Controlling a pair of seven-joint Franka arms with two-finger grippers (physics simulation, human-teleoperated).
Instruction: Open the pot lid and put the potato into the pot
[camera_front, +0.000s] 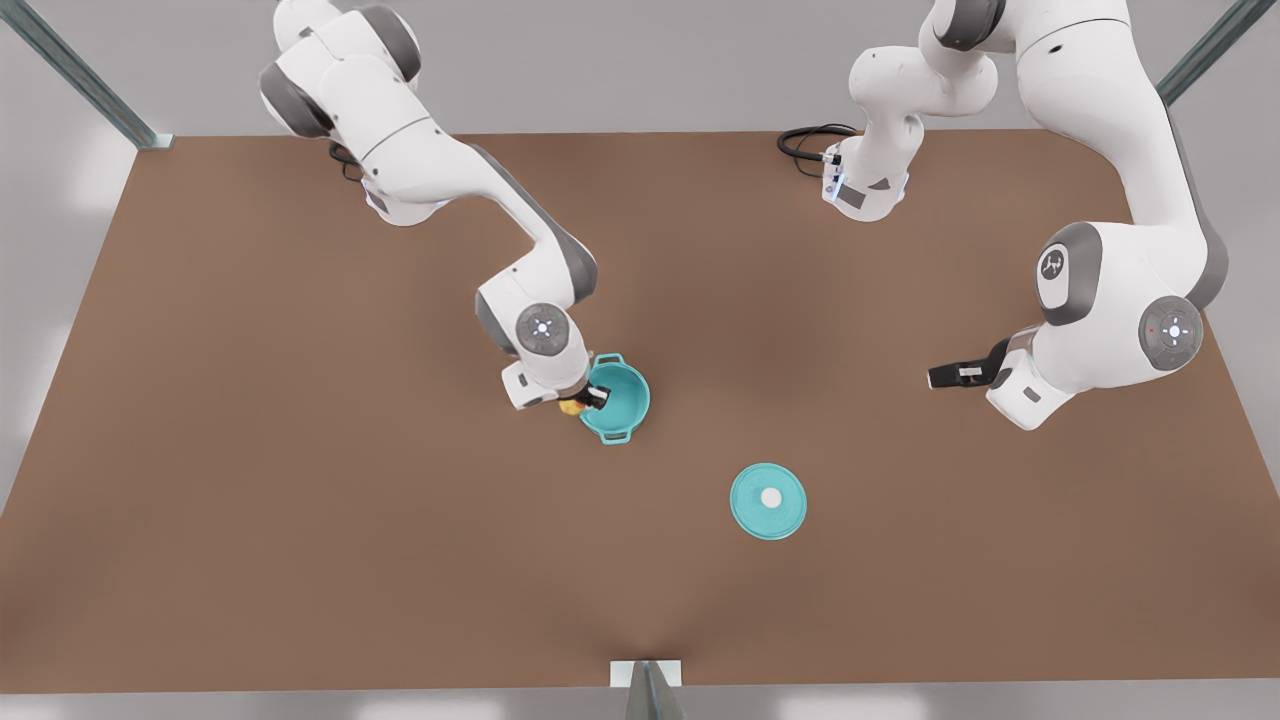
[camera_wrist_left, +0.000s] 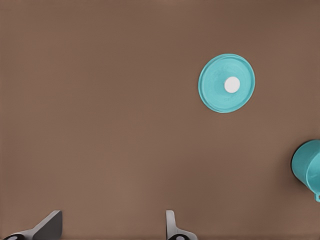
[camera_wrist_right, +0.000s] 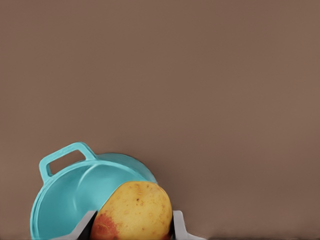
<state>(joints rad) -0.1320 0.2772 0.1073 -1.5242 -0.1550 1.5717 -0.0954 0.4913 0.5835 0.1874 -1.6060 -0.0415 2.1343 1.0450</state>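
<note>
My right gripper (camera_front: 592, 399) is shut on the potato (camera_wrist_right: 135, 210), a yellow lump with a red-orange patch. It holds the potato (camera_front: 571, 406) at the rim of the open teal pot (camera_front: 625, 400) on the front view's left side; whether potato and rim touch is unclear. The right wrist view shows the pot (camera_wrist_right: 70, 195) and one loop handle just behind the potato. The pot lid (camera_front: 768, 501), a flat teal disc with a white knob, lies on the table nearer the front edge. My left gripper (camera_front: 940, 377) waits open at the front view's right, with the pot lid (camera_wrist_left: 226, 83) and the pot (camera_wrist_left: 307, 167) ahead of it.
The brown table (camera_front: 300, 450) carries both arm bases at its far edge, with a black cable (camera_front: 805, 140) beside one. Metal frame posts stand at the back corners and at the front edge's middle (camera_front: 647, 685).
</note>
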